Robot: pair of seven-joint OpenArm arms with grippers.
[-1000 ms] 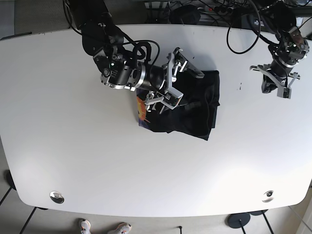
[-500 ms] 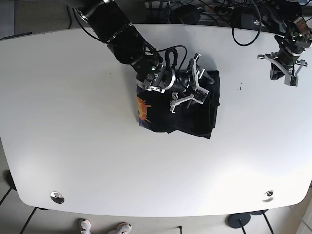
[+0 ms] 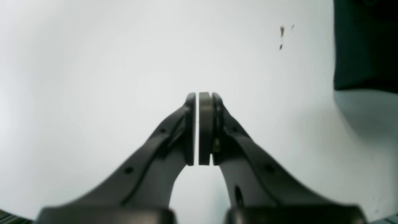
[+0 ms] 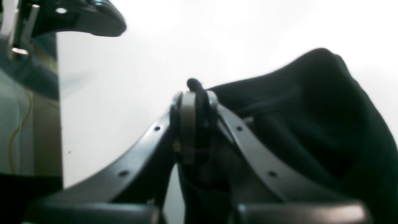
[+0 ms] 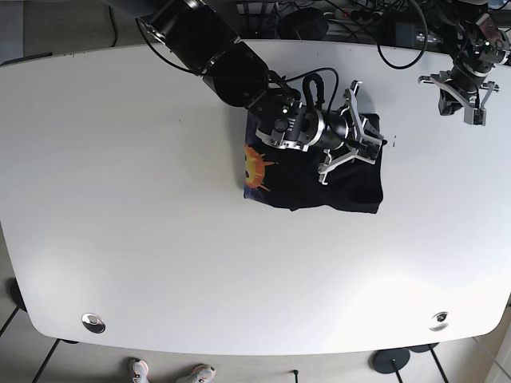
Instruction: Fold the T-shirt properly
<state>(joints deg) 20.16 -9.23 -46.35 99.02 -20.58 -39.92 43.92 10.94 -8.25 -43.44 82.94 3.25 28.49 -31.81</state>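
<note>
Base view, item one: we record the black T-shirt (image 5: 319,179) lying bunched on the white table (image 5: 120,199) right of centre, its orange print (image 5: 255,166) showing at the left edge. Item two: our right gripper (image 5: 355,137) sits over the shirt's upper right part, and the right wrist view shows its fingers (image 4: 188,124) pinched on a fold of dark cloth, though that view is blurred. Item three, farthest: our left gripper (image 5: 461,97) hangs near the table's far right corner, well apart from the shirt, its pads (image 3: 204,127) drawn together to a thin slit with nothing between them.

No words, brands or numbers can be read anywhere; the black T-shirt (image 5: 315,171) on the desk (image 5: 120,199) bears only an orange graphic (image 5: 255,166), without lettering.
</note>
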